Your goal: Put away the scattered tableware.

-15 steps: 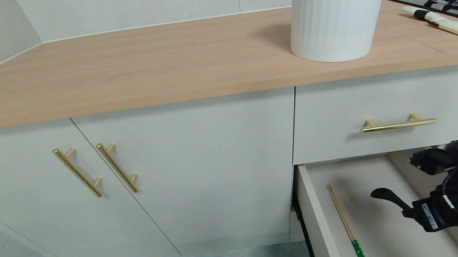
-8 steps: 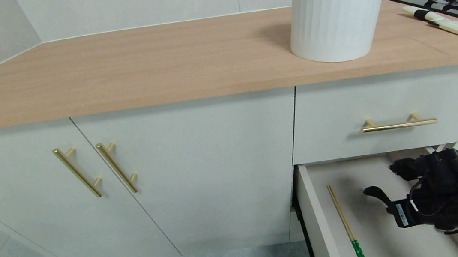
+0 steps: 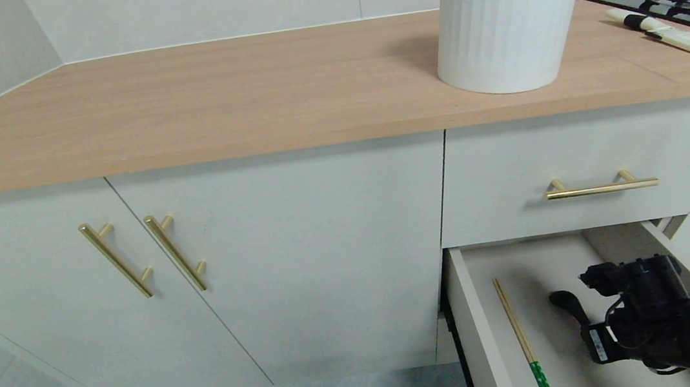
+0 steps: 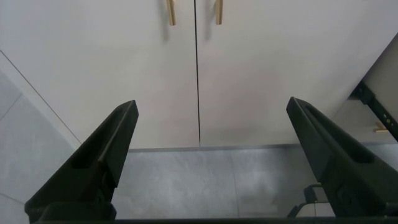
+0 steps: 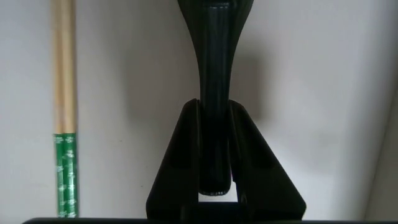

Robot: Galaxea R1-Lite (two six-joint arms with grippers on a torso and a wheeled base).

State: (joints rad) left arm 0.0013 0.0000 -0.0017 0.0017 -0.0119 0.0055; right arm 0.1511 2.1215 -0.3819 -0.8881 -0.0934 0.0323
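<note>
1. Left gripper [image 4: 211,106]: jaws spread wide and empty, well left of the open drawer [image 3: 474,328], facing the cabinet doors [image 4: 199,62]. Low risk; a swing toward the drawer could clip its wall.
2. Chopsticks [image 3: 516,323]: lying inside the drawer along its left wall. A sloppy drop beside them could knock them askew.
3. Black spoon [image 3: 569,304]: over the drawer's floor, right of the chopsticks and apart from them. Can't tell if its bowl touches the floor. If let go too high it would likely bounce or roll.
4. Right gripper [image 3: 602,336]: over the drawer's right half, fingers pinched on the spoon's handle near its end. With so narrow a hold the spoon could pivot. The wrist could strike the drawer's right wall on the way out.
5. Knife [image 3: 685,41]: on the counter above and right of the drawer, not yet stowed. Reaching for it risks bumping the white container [image 3: 506,13].
</note>
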